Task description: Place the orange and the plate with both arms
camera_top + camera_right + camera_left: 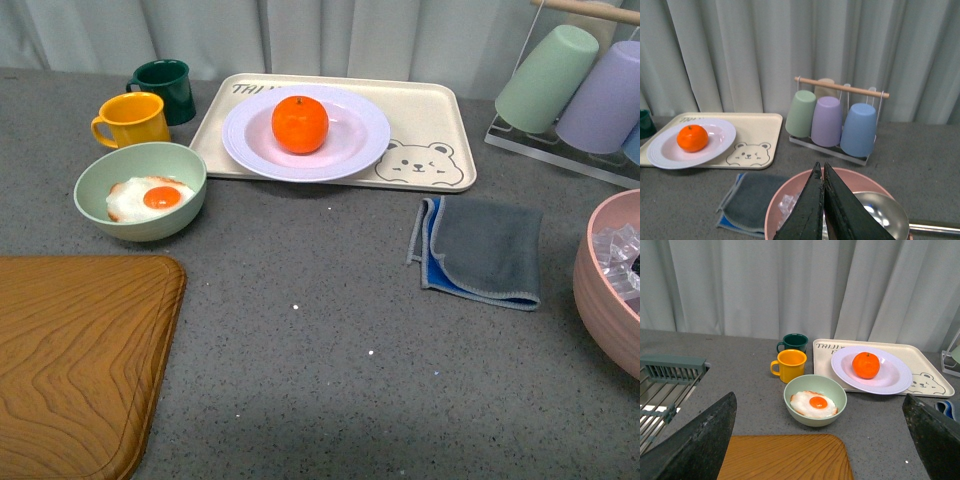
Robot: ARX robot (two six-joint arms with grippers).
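With the bright orange mandarin resting on the glossy pale lavender plate atop a beige bear-print tray, well ahead of both, the left gripper hangs spread wide, the right gripper pressed together, apparently clear after placement.

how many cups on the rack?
4 visible: green cup, purple cup and blue cup hang in front on the rack; a beige cup peeks from behind. More may be hidden.
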